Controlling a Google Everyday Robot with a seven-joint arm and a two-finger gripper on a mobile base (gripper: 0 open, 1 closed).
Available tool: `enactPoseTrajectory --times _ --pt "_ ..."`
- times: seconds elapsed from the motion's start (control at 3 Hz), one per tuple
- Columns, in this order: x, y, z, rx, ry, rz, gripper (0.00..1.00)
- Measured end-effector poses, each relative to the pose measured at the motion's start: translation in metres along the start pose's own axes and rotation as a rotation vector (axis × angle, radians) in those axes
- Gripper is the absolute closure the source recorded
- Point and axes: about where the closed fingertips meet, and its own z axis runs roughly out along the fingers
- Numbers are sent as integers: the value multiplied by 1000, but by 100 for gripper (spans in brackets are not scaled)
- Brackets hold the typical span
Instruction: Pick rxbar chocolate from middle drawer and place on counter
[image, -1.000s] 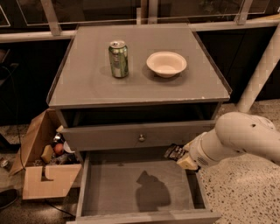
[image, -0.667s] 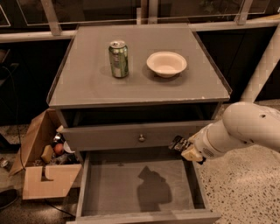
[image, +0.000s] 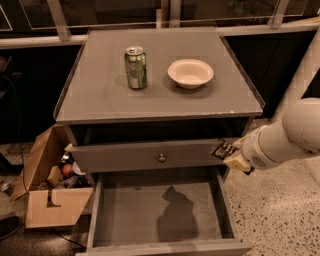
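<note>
The middle drawer (image: 125, 215) is pulled out at the bottom, and its grey floor is bare except for the arm's shadow. My gripper (image: 227, 155) reaches in from the right, above the drawer's back right corner and beside the right end of the closed drawer front above it. It is shut on the rxbar chocolate (image: 220, 149), a small black wrapper with pale print that sticks out to the left. The counter (image: 100, 100) is the cabinet's grey top, above and to the left of the gripper.
A green soda can (image: 135, 67) and a pale bowl (image: 190, 73) stand on the counter's front half. The closed drawer front has a round knob (image: 161, 158). An open cardboard box (image: 47, 200) of clutter sits on the floor at left. A white post (image: 300, 80) rises at right.
My gripper has risen and moved to the right with the bar, from over the drawer's back right part to the level of the closed drawer front. Its shadow on the drawer floor has shifted.
</note>
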Motion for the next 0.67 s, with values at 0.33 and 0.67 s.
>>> enactPoseTrajectory --times 0.33,0.67 --pt "-1 0 -1 2 0 -1 100" --pt "-4 -4 -26 34 -10 3 100"
